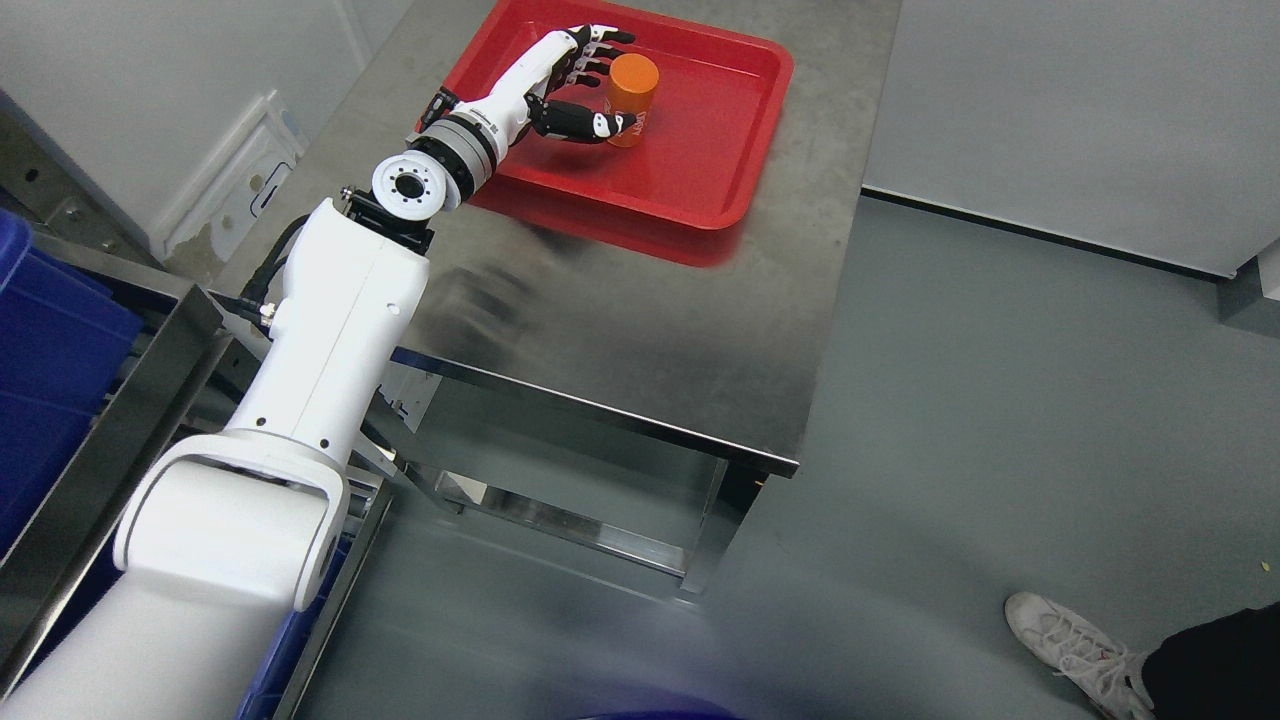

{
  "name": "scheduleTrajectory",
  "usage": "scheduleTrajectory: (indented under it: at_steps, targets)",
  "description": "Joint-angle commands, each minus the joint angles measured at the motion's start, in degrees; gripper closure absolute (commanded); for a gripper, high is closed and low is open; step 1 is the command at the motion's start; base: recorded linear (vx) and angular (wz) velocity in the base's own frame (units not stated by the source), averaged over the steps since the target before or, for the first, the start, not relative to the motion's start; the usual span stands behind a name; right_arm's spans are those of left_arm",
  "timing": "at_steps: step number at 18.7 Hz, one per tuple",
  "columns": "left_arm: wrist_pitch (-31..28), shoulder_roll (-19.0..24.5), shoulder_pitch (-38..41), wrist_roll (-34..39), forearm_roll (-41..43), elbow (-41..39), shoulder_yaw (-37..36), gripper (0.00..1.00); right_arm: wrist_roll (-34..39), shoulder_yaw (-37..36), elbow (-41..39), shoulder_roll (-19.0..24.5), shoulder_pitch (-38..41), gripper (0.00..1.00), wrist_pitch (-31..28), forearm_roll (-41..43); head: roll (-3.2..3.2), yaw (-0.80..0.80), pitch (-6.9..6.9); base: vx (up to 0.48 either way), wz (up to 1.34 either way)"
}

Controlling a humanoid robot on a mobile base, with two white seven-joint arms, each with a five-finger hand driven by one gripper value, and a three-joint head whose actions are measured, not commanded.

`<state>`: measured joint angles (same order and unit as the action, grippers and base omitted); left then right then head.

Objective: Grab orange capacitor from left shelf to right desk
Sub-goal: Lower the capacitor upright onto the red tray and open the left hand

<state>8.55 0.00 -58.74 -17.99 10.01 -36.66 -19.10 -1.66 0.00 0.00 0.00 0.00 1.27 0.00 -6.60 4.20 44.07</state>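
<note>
Facing you: steel desk [640, 330] on grey floor [1000, 420], red tray [700, 180]; left hand [570, 85] fingers loosely around, maybe touching, capacitor [632, 92] — grasp unclear.

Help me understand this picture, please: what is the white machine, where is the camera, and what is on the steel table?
The white machine is a humanoid robot's left arm, and the camera sits on the robot's head, looking down. The arm ends in a fingered left hand whose fingers curl around an upright orange capacitor; whether it is gripped or just released I cannot tell. The capacitor stands in a red tray on the steel table. A blue bin sits on a shelf at the left. A person's shoe shows at the lower right.
</note>
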Motion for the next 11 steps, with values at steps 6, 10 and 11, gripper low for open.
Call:
scheduleTrajectory:
  at_steps: [6, 10, 11]
  targets:
    - [2.25, 1.00, 0.38, -0.56, -0.61, -7.79, 5.63, 0.06, -0.01, -0.70, -1.00, -1.00, 1.14, 0.00, 0.04, -0.26, 0.00, 0.00, 0.00, 0.000, 0.00]
    - [5.16, 1.00, 1.35, -0.82, -2.88, -13.78, 11.96, 0.05, -0.01, -0.70, -1.00, -1.00, 1.14, 0.00, 0.04, -0.26, 0.00, 0.00, 0.00, 0.000, 0.00]
    - [5.60, 1.00, 1.87, -0.82, -5.24, -14.74, 12.67, 0.05, -0.01, -0.70, -1.00, -1.00, 1.14, 0.00, 0.04, -0.35, 0.00, 0.00, 0.00, 0.000, 0.00]
